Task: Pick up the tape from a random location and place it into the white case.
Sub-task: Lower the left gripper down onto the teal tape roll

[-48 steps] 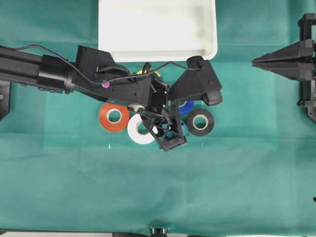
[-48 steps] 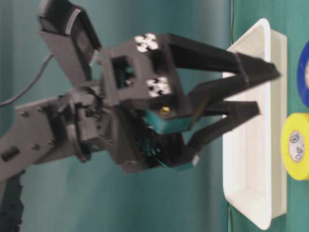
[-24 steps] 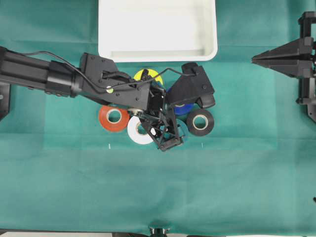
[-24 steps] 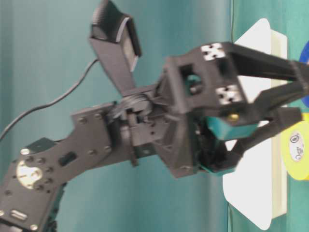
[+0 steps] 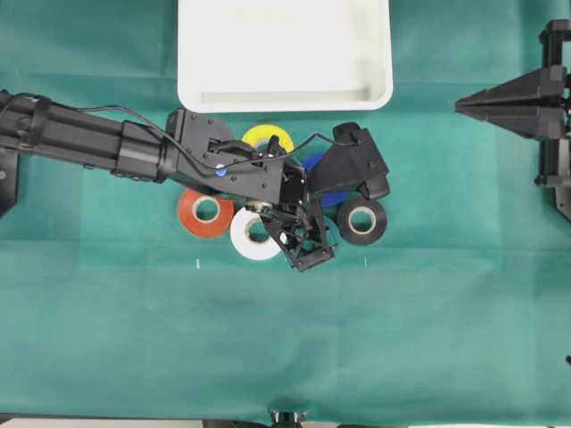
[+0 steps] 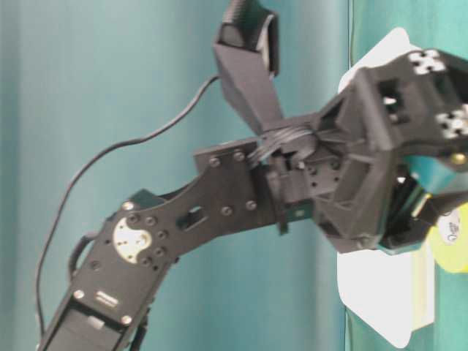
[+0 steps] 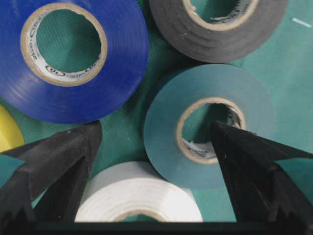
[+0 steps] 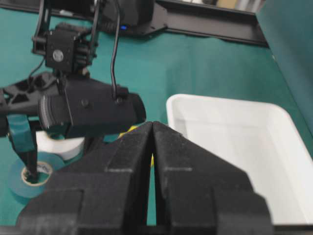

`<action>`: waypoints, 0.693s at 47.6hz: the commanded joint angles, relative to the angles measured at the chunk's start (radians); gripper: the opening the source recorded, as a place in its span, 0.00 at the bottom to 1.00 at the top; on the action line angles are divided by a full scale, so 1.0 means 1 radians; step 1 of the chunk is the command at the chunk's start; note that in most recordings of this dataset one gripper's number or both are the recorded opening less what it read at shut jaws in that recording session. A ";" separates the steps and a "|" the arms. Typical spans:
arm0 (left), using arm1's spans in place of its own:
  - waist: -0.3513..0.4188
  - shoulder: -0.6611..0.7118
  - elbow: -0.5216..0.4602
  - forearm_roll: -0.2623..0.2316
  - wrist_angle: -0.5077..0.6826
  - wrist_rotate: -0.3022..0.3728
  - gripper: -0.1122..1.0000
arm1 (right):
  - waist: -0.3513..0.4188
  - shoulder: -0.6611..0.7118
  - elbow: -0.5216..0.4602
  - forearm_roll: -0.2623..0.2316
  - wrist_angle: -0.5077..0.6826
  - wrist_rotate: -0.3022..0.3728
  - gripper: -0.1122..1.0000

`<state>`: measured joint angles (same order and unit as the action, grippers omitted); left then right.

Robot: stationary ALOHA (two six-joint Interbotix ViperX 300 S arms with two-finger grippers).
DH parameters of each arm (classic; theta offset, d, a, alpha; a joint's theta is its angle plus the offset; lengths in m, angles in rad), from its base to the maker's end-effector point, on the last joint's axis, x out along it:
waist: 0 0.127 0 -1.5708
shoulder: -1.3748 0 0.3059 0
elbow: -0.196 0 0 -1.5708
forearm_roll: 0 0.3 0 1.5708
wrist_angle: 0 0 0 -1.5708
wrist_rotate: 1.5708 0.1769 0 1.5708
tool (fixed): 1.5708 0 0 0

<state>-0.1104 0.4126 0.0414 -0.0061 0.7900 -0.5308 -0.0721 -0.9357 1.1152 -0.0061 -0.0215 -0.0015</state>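
Note:
The teal tape (image 7: 166, 132) lies flat on the green cloth among other rolls and also shows small in the right wrist view (image 8: 19, 185). My left gripper (image 7: 154, 129) is open and low over it. The right finger (image 7: 249, 166) reaches into the pale core, and the left finger (image 7: 63, 161) stands outside the roll between the blue and white rolls. In the overhead view the left gripper (image 5: 303, 242) hides most of the tape. The white case (image 5: 285, 100) stands empty at the back. My right gripper (image 5: 464, 110) is shut and parked at the far right, holding nothing.
Around the tape lie a blue roll (image 7: 73, 54), a black roll (image 7: 220, 24), a white roll (image 7: 139, 196) and a yellow roll (image 5: 268, 136). An orange roll (image 5: 206, 211) lies to the left. The case's rim (image 8: 234, 105) shows in the right wrist view.
The left arm has swung its wrist down and lowered the gripper onto the cluster of rolls. Its jaws stayed open. The right arm has not moved.

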 commanded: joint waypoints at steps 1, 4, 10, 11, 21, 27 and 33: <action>0.005 -0.015 -0.015 0.002 -0.008 0.002 0.98 | -0.002 0.006 -0.020 -0.002 -0.005 0.000 0.12; 0.008 -0.014 -0.011 0.002 -0.009 0.002 0.98 | -0.002 0.008 -0.020 -0.002 -0.003 0.000 0.12; 0.011 -0.014 -0.006 0.002 -0.009 0.002 0.98 | -0.002 0.011 -0.020 -0.002 -0.005 0.000 0.12; 0.011 -0.014 -0.006 0.002 -0.009 0.002 0.98 | -0.002 0.011 -0.020 -0.002 -0.005 0.000 0.12; 0.011 -0.014 -0.006 0.002 -0.009 0.002 0.98 | -0.002 0.012 -0.020 -0.002 -0.005 0.000 0.12; 0.011 -0.012 -0.009 0.002 -0.009 0.002 0.98 | -0.002 0.012 -0.020 -0.002 -0.005 0.000 0.12; 0.011 -0.012 -0.015 0.002 -0.009 -0.002 0.90 | -0.002 0.012 -0.020 -0.002 -0.005 0.000 0.12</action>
<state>-0.1028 0.4188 0.0430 -0.0077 0.7854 -0.5308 -0.0721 -0.9296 1.1152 -0.0061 -0.0215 -0.0015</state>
